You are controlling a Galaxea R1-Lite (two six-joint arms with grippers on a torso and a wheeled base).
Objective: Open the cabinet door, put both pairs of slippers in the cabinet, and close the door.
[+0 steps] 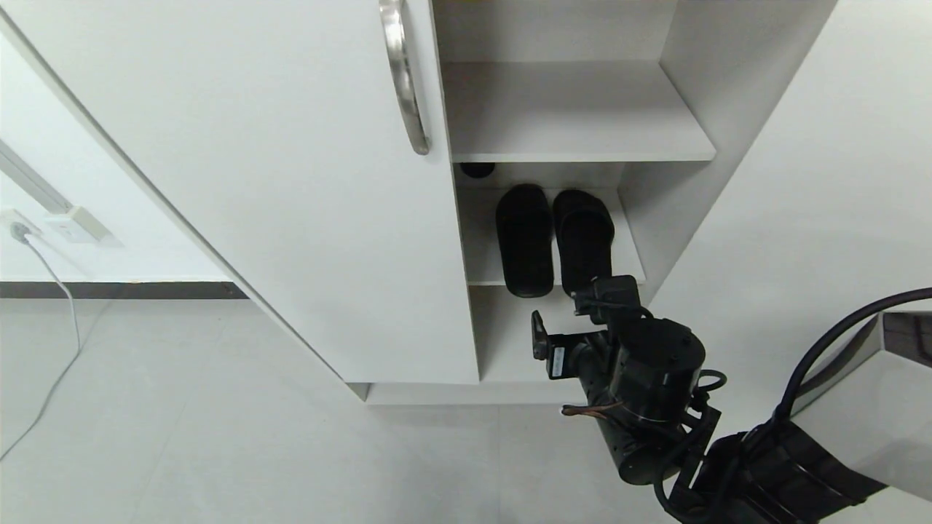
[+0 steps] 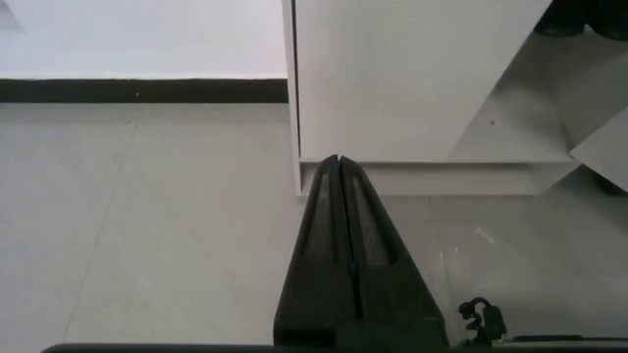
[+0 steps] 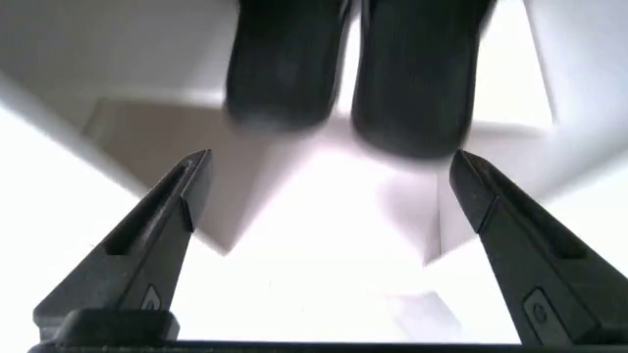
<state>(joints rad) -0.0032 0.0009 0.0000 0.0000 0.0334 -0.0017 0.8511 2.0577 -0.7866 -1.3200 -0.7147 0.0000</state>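
Pale grey tiled floor (image 1: 218, 437), white wall (image 1: 145, 247), and a dark baseboard (image 1: 109, 290) running along the foot of the wall. A wall socket (image 1: 73, 224) has a thin cable (image 1: 65, 306) hanging from it down to the floor.

White cabinet (image 1: 728, 65) stands on the floor. Its door (image 1: 277, 145) is swung open toward the robot's left and carries a curved metal handle (image 1: 404, 80). Inside, the upper shelf (image 1: 575, 109) is bare white board. On the middle shelf (image 1: 480, 247) sits a pair of black slippers (image 1: 524, 240), side by side and almost touching, with the near ends at the shelf's front edge. A small dark object (image 1: 477, 169) sits at the back of that shelf, under the upper board, and I cannot tell what it is. Below is the bottom compartment (image 1: 510, 342).

A small white sticker on the right arm has print too small to read.

Right end effector (image 1: 575, 313) is in front of the cabinet opening, just below the middle shelf's front edge, pointing in. In the right wrist view it (image 3: 329, 167) is spread wide and holds nothing, with the slipper ends just beyond the fingertips and not touching them. Left end effector (image 2: 339, 162) has its fingers pressed together with nothing between them. It hangs over the floor and points at the cabinet's base, near the corner.
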